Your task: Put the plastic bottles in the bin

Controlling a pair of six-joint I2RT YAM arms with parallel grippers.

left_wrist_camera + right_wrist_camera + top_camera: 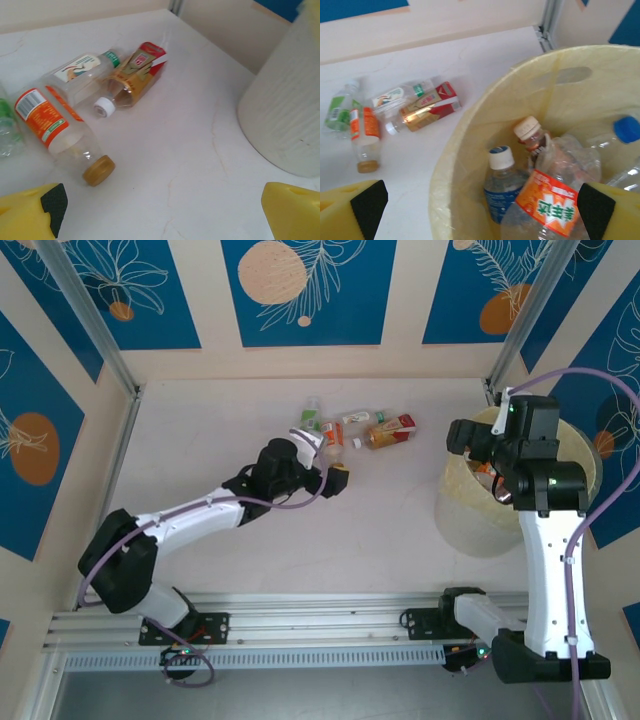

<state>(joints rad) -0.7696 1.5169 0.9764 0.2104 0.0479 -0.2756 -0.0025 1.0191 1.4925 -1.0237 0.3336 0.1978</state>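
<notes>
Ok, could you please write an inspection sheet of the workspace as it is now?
Surface: pale table, no spill seen.
Job's things: four lie loose on the table: orange-label bottle, red-label bottle, white-label bottle, green-label bottle. Several bottles are already in the bin.
Clutter: nothing seen.
Grippers: left gripper open and empty, raised above the table near the orange-label bottle; right gripper open above the bin.
Cables: a purple cable runs along each arm.
Surroundings: blue patterned wall panels, metal frame posts.
</notes>
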